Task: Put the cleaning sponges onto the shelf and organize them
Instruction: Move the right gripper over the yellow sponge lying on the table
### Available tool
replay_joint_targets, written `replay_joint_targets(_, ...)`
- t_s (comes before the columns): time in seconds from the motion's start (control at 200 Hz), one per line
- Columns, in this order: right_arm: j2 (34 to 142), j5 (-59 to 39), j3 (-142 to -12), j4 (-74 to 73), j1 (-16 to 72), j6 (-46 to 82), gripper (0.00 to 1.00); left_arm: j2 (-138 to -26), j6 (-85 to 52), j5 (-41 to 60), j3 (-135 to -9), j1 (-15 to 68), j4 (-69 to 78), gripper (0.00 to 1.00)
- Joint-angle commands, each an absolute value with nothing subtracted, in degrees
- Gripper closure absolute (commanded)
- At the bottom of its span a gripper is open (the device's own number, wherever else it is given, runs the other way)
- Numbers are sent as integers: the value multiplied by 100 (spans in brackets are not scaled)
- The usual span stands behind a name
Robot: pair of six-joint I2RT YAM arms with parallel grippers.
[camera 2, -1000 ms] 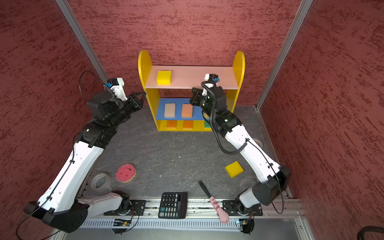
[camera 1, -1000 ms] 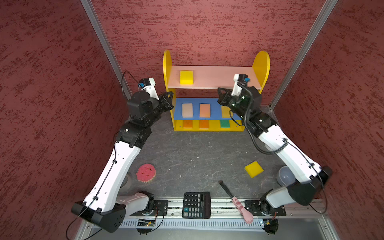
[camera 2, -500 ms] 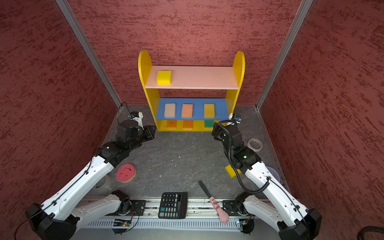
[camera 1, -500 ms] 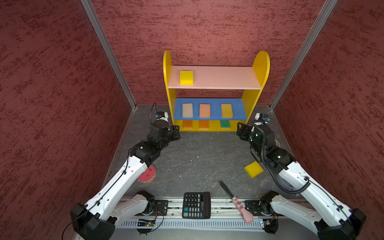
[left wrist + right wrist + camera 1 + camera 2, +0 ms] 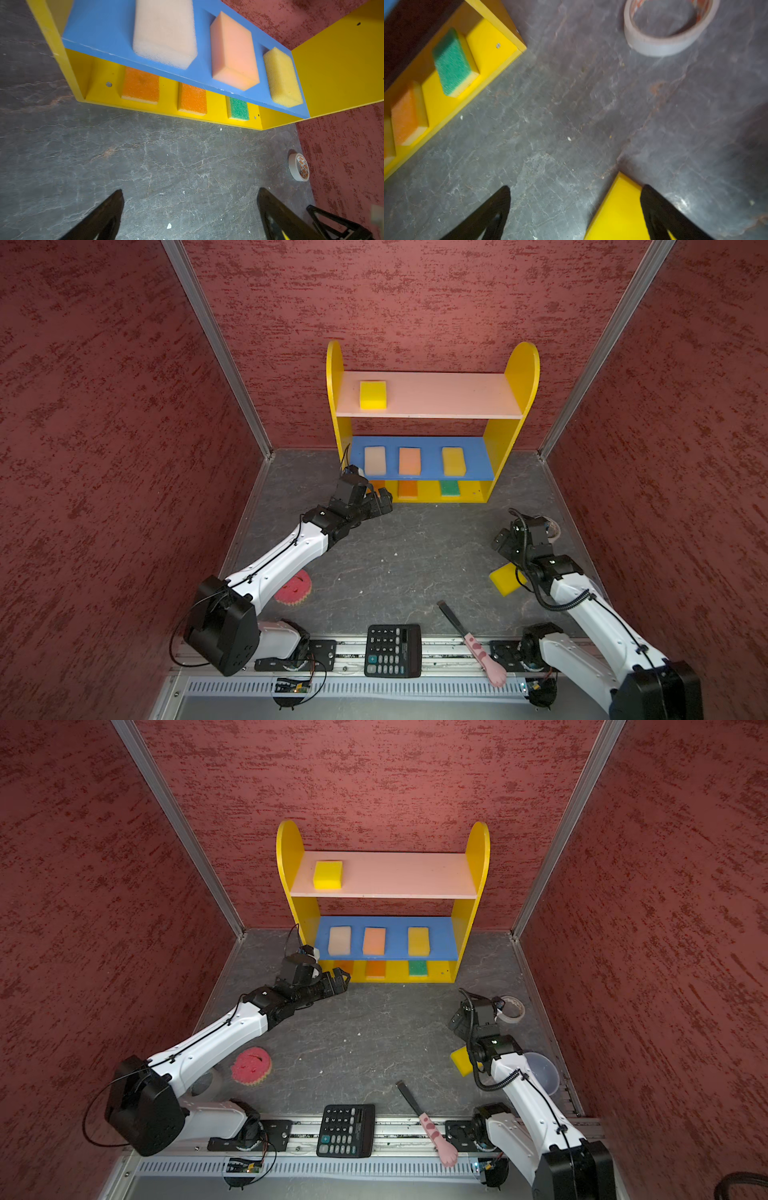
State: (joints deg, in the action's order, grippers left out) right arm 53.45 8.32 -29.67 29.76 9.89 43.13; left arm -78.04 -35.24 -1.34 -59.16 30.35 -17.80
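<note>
The shelf stands at the back wall. Sponges on it: a yellow one on the pink top board; cream, peach and yellow on the blue board; two orange and a green on the bottom board. A round pink sponge lies beside the left arm. My left gripper hangs open and empty over the floor before the shelf's left end. My right gripper is open, low over a loose yellow sponge that reaches in between its fingers.
A black calculator and a pink-handled brush lie at the front edge. A tape roll sits near the right gripper, a clear bowl behind the right arm. Red walls close in on three sides.
Both arms drew back from the shelf and came down toward the floor. Both grippers went from shut to open. The right one now hangs at the loose yellow sponge.
</note>
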Motion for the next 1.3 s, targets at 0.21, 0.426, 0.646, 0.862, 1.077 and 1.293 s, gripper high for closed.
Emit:
replay_joint_targets(0.21, 5427, -189, -2260, 2415, 958, 4786, 24, -7980, -3296, 264, -5958, 3103, -1266, 2)
replay_joint_targets(0.426, 6308, -581, -2221, 1220, 1486, 5181, 41, -8346, -3465, 666, -6004, 3116, -1068, 32)
replay_joint_targets(0.646, 8071, -117, -3268, 551, 3336, 5234, 41, -8376, -3524, 641, -6002, 3164, -1186, 34)
replay_joint_targets(0.862, 9004, -23, -4092, 136, 4478, 5009, 41, -8335, -3596, 601, -5978, 3175, -1213, 31)
replay_joint_targets(1.077, 8030, 811, -4006, 672, 4501, 4401, 38, -8388, -3583, 618, -6076, 3206, -1281, 29)
replay_joint_targets(1.293, 6905, 1800, -3794, 2063, 4023, 4278, 33, -8470, -3677, 653, -6030, 3241, -1166, 29)
